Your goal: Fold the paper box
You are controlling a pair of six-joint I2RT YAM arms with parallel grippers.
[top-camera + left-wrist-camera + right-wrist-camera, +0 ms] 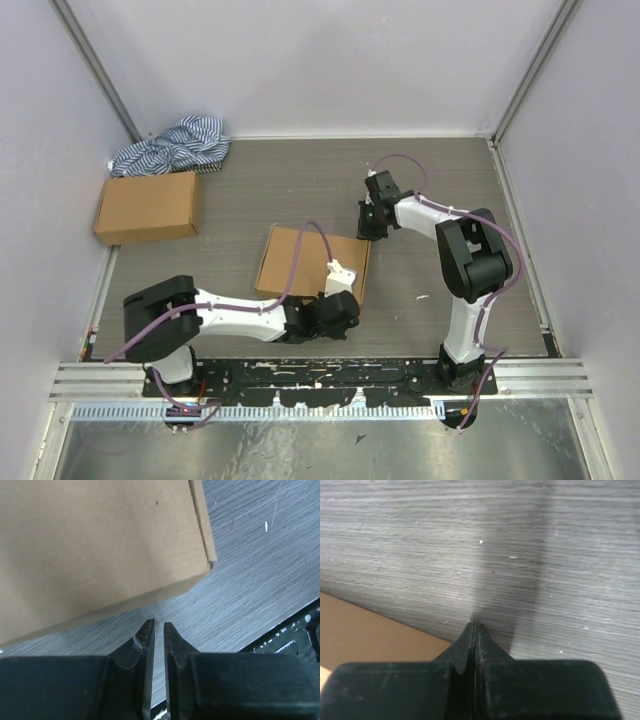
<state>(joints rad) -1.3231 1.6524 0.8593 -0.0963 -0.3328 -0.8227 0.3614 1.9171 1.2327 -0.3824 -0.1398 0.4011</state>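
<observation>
I judged the paper box light, stiff, best pinched edgewise; left tool hung slightly parted, empty, right tool clenched.

Paper box mid-table; second box, cloth block far-left corner; gap between.

I can read no writing, label, brand or number anywhere here. The box in the middle of the table shows plain brown card, and so does the second box by the left edge.
</observation>
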